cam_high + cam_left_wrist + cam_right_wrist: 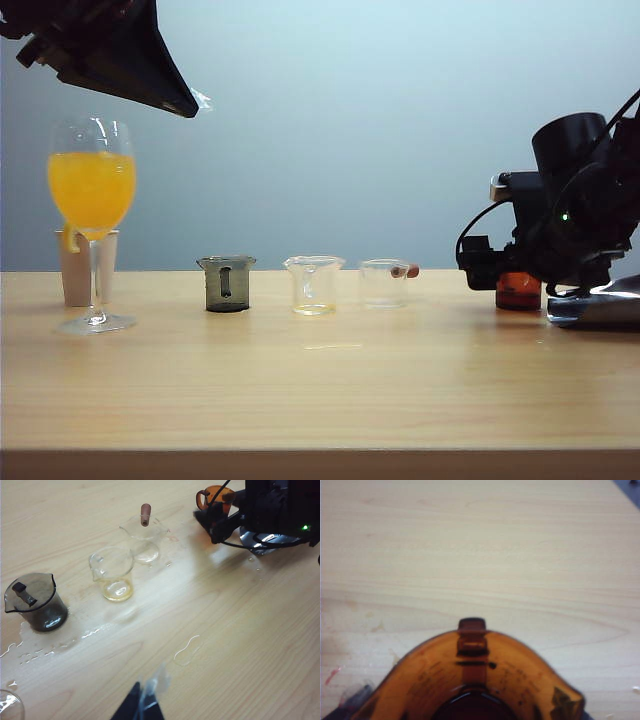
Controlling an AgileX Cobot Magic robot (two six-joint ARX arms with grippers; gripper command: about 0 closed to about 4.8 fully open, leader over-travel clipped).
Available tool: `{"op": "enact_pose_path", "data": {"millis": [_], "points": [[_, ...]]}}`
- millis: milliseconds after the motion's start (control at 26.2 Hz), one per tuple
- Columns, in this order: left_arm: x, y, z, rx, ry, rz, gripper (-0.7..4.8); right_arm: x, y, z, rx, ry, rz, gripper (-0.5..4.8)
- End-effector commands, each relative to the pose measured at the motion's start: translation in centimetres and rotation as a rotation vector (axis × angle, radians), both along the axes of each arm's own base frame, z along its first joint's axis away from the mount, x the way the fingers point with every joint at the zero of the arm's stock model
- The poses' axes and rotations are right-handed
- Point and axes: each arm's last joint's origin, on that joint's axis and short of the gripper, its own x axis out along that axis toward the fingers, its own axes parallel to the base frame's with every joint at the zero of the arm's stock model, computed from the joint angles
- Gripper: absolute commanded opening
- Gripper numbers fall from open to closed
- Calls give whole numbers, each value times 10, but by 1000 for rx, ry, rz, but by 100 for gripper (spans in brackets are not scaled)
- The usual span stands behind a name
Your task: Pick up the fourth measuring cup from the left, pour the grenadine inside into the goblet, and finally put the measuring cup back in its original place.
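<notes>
goblet: far left of the row, well apart from the right pincer, bowl full of orange-yellow juice, foot flat on the table.
left pincer: hanging up high above the goblet, nowhere near the cups. Only the dark tips peek into its wrist view, so can't tell how wide it stands; nothing seen in it.
smoky grey cup: first cup after the goblet, well away from the right pincer.
clear cup with yellow dregs: next along, upright.
clear cup with a brown handle stub: third, closest neighbour to the right pincer on its inner side, still apart from it.
fourth measuring cup: red-brown, standing on the table right under the right pincer, mostly hidden by the wrist in the side view. Wrist view shows rim and handle dead centre.
grenadine: dark pool at the bottom of that cup, not poured yet.
right pincer: down low over the fourth cup, jaws spread about as wide as they go, gripping nothing so far.
step in hand: getting hold of the fourth cup.
how to nail it: probably best to keep the cup centred between the jaws, sink past the flared rim, squeeze the straight wall gently, lift level so nothing slops.
watch out: wet patches on the wood, cup could skid if nudged.
</notes>
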Motion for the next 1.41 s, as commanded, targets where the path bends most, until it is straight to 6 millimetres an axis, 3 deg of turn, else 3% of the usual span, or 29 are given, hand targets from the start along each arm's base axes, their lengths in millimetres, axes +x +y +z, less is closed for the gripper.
{"op": "enact_pose_path", "data": {"millis": [38,343,420,496,649,840,1145,1412], "points": [[0,0,1,0,-5,-3,-5,2,1,-1,11,-7,3,479],[0,1,-1,21,8,17,-5,4,1,-8,8,9,2,479],[-1,1,-2,26,15,17,-5,4,1,-8,8,7,2,398],[-1,2,-3,32,25,17,-5,5,1,-7,8,3,1,242],[-2,2,-4,39,36,17,-5,7,-1,-5,10,-3,-3,143],[-1,2,-3,48,26,30,-5,9,1,9,35,-76,39,144],[-2,8,5,57,0,69,-5,9,6,54,59,-83,125,144],[4,29,37,67,30,178,-5,7,15,98,91,-69,246,144]]}}
